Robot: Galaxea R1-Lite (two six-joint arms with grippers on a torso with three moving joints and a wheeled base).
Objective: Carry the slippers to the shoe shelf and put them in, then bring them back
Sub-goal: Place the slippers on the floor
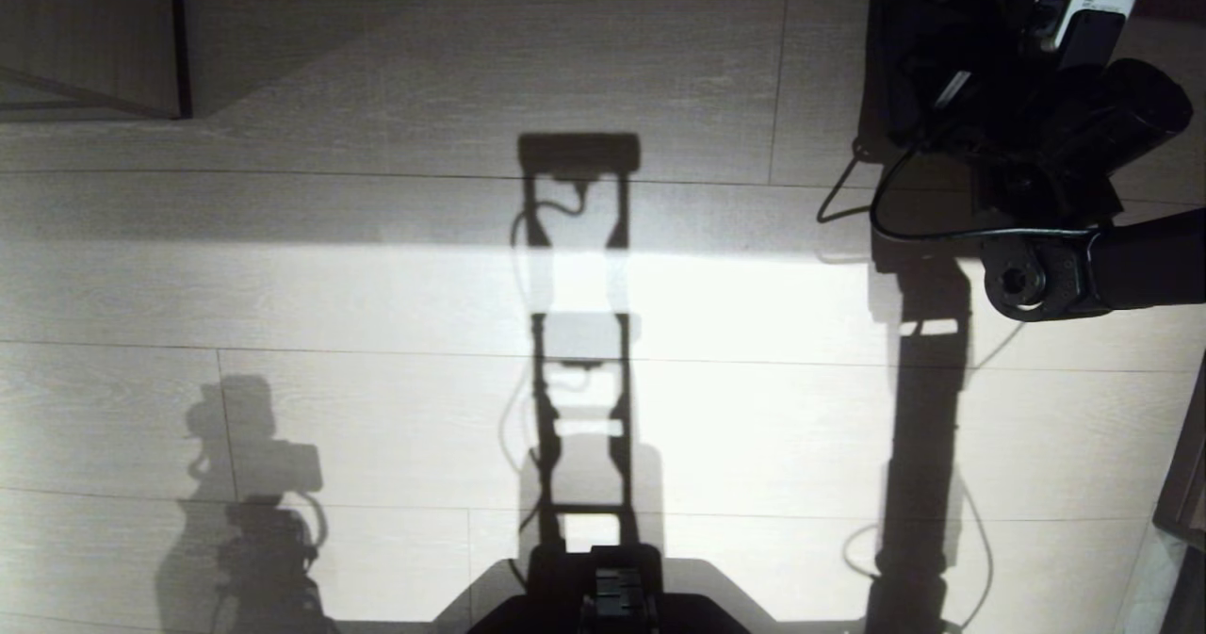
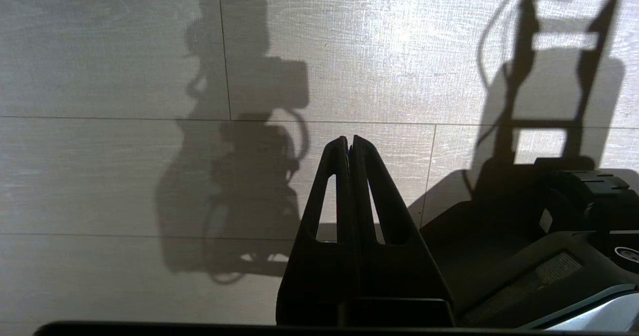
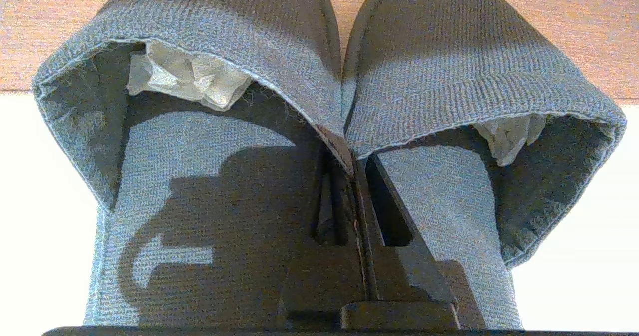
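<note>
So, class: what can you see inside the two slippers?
Crumpled pale paper is stuffed in the toes of the slippers, over lighter insoles. The toe ends are covered by the uppers.

Two slippers (image 3: 319,76), each holding one crumpled paper wad (image 3: 184,76), and two end effectors, right (image 3: 352,168) and left (image 2: 348,141).

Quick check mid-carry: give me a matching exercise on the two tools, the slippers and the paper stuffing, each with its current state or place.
1. left tool
2. right tool
3. slippers
4. crumpled paper

a. tucked in the toes
b. shut, holding nothing, over the floor
c. side by side, pinched where their inner edges meet
d. shut on the slippers

Pairs: 1-b, 2-d, 3-c, 4-a
</note>
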